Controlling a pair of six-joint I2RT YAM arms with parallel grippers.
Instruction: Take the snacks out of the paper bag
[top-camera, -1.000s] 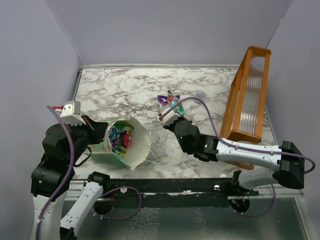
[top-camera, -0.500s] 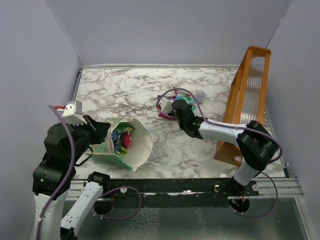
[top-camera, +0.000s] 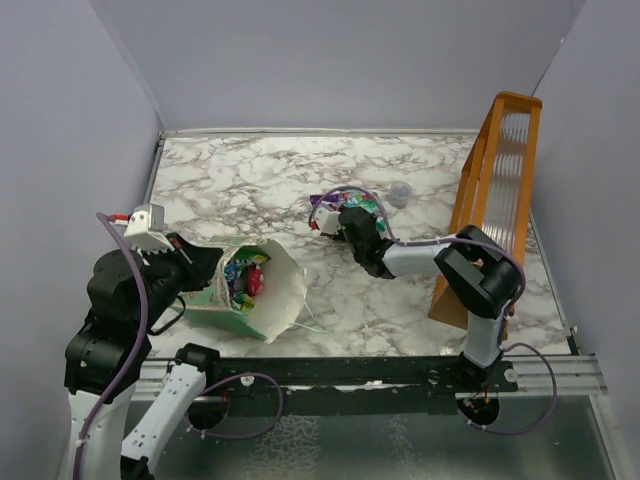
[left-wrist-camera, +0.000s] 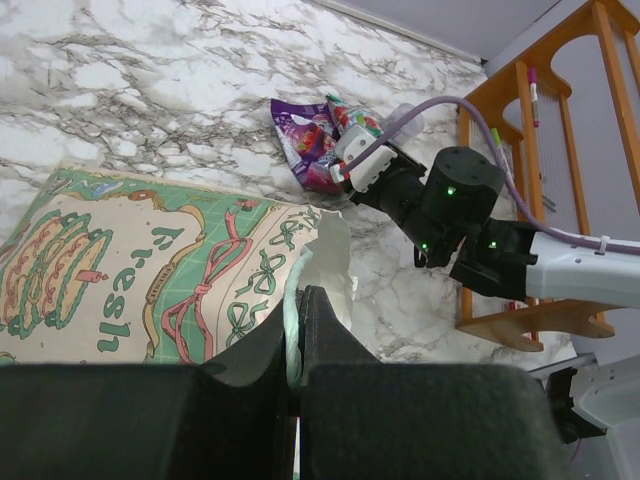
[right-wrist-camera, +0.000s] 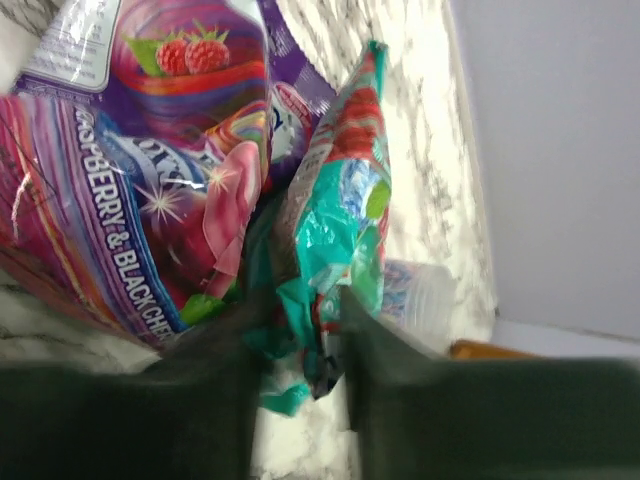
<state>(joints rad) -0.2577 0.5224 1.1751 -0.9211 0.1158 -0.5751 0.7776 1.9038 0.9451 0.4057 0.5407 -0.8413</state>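
Teal packet is resting between the parted jaws of your right gripper; open fully before lifting, left gripper clamping the paper bag.

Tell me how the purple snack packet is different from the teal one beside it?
The purple packet looks bigger and shows raspberries; the teal packet is narrower with red patches. The purple packet lies spread out, while the teal packet is scrunched between the right fingers. Both are shiny and crinkly, out of the paper bag, on the marble table.
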